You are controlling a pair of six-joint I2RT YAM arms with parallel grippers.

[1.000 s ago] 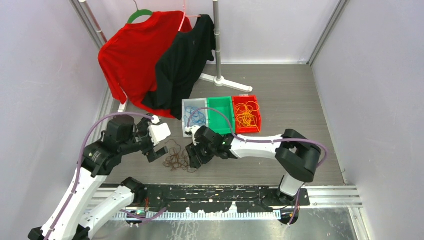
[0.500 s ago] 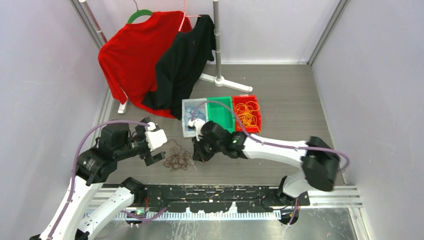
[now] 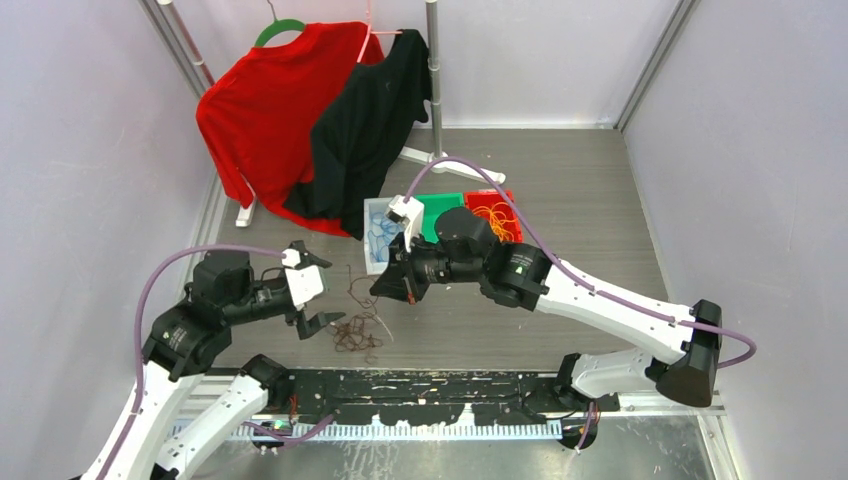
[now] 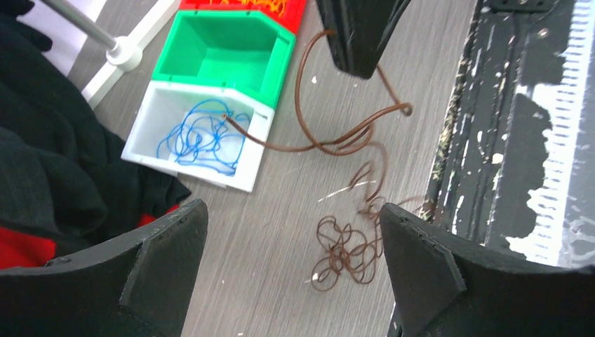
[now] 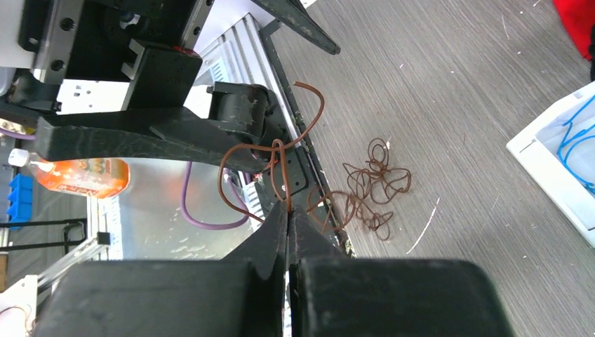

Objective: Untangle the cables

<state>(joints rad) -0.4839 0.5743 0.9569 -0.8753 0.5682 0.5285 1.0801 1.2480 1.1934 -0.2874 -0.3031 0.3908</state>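
Note:
A tangle of dark brown cables [image 3: 352, 332] lies on the grey table in front of the arms. My right gripper [image 3: 385, 289] hangs above the table, shut on one brown strand [image 5: 231, 158] that loops down to the tangle [image 5: 375, 184]. To the left of the tangle, my left gripper [image 3: 322, 290] is wide open, and the brown pile [image 4: 344, 253] shows between its fingers, untouched. Blue cables [image 4: 200, 137] sit in the white bin [image 3: 370, 240]. Yellow-orange cables [image 3: 503, 218] lie in the red bin, partly hidden by the right arm.
A green bin [image 4: 217, 56] with nothing in it stands between the white and red ones. A clothes rack [image 3: 437, 158] with a red shirt [image 3: 260, 110] and a black shirt [image 3: 365, 120] stands at the back left. A black rail [image 3: 430, 385] runs along the near edge.
The right gripper closed on a brown strand and rose toward the bins, drawing it up out of the tangle. The left gripper stayed open and shifted slightly.

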